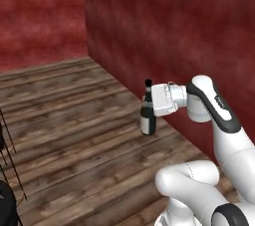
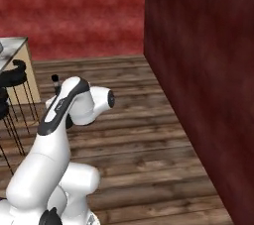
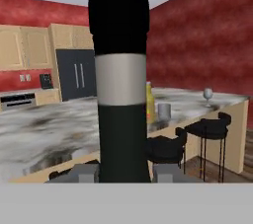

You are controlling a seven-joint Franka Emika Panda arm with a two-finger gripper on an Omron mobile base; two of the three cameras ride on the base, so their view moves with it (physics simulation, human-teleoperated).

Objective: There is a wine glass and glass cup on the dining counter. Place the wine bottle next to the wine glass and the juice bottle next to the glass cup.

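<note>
We hold the wine bottle (image 3: 121, 90) upright, our gripper (image 3: 123, 172) fingers clamped on either side of its neck, well short of the dining counter (image 3: 59, 119), where the wine glass (image 3: 208, 95) stands far off.

Wine bottle (image 3: 121, 85) hides part of the juice bottle (image 3: 149, 103) — its own base cut off.

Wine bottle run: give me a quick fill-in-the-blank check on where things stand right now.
1. The gripper is shut on the ____ bottle.
2. The wine bottle is carried above the wooden ____.
3. In the hand view, the glass cup stands beside the ____ bottle.
4. The wine glass stands on the dining ____.

Missing words: wine; floor; juice; counter
</note>
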